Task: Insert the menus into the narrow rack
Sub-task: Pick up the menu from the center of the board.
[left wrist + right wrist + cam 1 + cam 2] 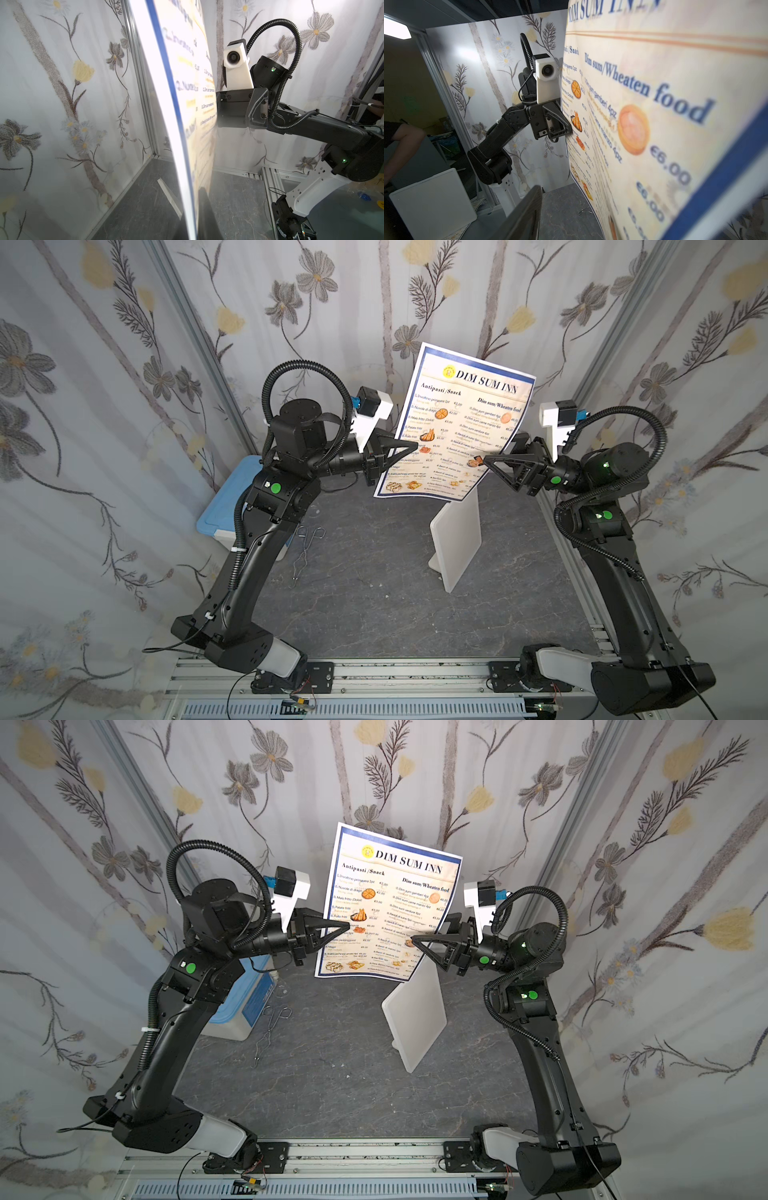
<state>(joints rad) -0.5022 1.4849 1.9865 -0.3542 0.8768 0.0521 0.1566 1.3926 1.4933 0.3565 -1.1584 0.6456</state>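
**Step in hand:** carrying and aligning. Insertion has not begun.

**Position of the work.** The glossy cream, blue-bordered menu sheet hangs in the air at the upper centre of both top views. It is near upright, tilted and slightly curved, clear of the dark grey stone-patterned surface.

**Left gripper.** Its jaws are clamped on the left edge of the menu sheet, about halfway down.

**Right gripper.** It sits at the sheet's right edge with its jaws apart. In the right wrist view, one finger lies in front of the printed face with a gap to it, and the other finger is hidden. Treat this side as not gripped.

**Rack.** The thin white plastic rack stands upright on the surface, right of centre, under the sheet's lower right corner. You cannot tell whether that corner touches the rack's top.

**Next move (judgement).**
1. Secure the right edge so the sheet flattens.
2. Square its bottom edge with the slot.
3. Lower it straight.

The slot is narrow, so a skewed corner will likely catch on the rim.
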